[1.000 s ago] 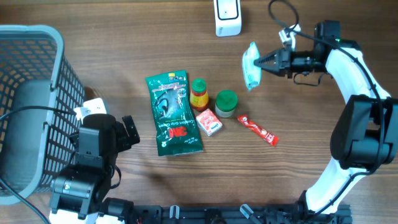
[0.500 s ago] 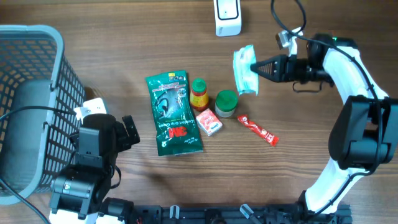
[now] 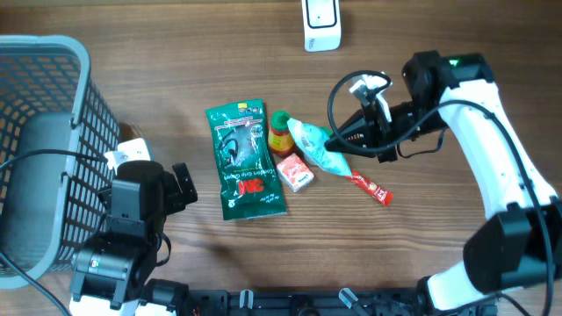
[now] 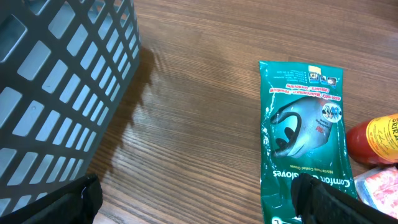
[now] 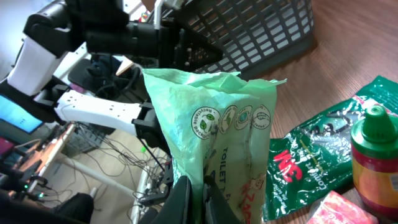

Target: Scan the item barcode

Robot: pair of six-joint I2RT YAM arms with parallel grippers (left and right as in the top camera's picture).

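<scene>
by the sauce bottle point(image 3: 281, 132) — right gripper point(image 3: 339, 140) clamps a pale-green packet point(image 3: 311, 145).

Pale green plastic packet point(image 3: 312, 145) printed "TOILET", pinched at one end by right gripper point(image 5: 194, 198), lifted and tilted; white scanner point(image 3: 321, 25) at far edge of table point(image 3: 439, 263), well apart.

Table point(image 3: 176, 35) looks matt wood, basket point(image 3: 53, 44) plastic, pouch point(image 5: 217, 143) seemingly glossy film.

Right arm point(image 3: 505, 140): white shells, black joints, green LED point(image 3: 455, 62) lit, black cable point(image 3: 331, 105) looped off wrist. Left arm point(image 3: 123, 228): white shells, black joints, left gripper point(image 3: 182, 185) black too.
</scene>
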